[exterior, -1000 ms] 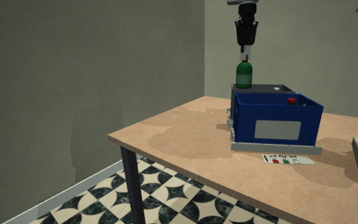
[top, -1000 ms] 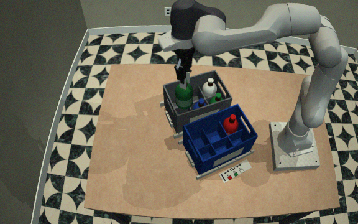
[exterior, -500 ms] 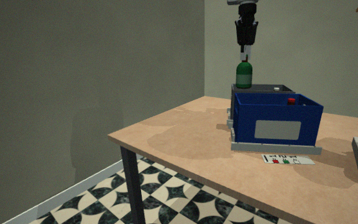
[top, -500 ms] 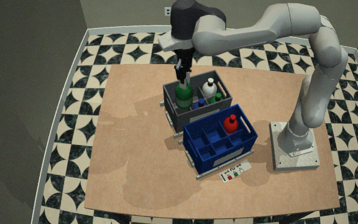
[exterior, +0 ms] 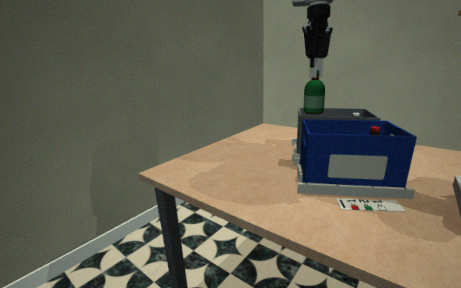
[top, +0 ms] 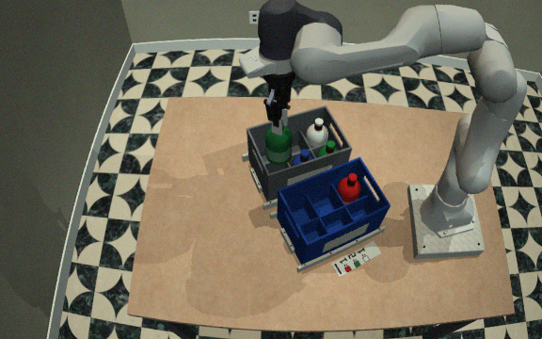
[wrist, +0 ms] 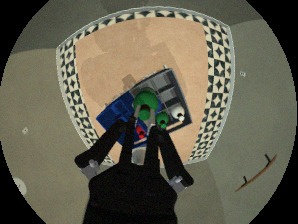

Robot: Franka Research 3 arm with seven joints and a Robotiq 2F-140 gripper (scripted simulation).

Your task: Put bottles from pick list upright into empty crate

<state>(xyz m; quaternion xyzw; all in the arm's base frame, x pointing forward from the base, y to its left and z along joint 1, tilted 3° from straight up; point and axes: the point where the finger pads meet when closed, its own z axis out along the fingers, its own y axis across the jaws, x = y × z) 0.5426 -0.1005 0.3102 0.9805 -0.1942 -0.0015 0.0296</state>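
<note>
- Black two-finger gripper (exterior: 314, 74): jaws clamped on narrow neck of green-labelled glass-like bottle (exterior: 314, 97), lifted above grey crate (exterior: 337, 114).
- Likely rigid, slick, top-hung; prone to swinging.

A green bottle (top: 278, 143) is seen over a grey crate (top: 294, 176); a red bottle (top: 349, 187) in a blue crate (top: 346, 228); the floor (top: 125, 141) is black-and-cream checkered.

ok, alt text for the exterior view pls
The gripper holds a green-labelled bottle by its neck, upright and lifted above the grey crate. In front stands the blue crate, a red bottle cap showing over its rim. The pick list lies on the wooden table before it.
</note>
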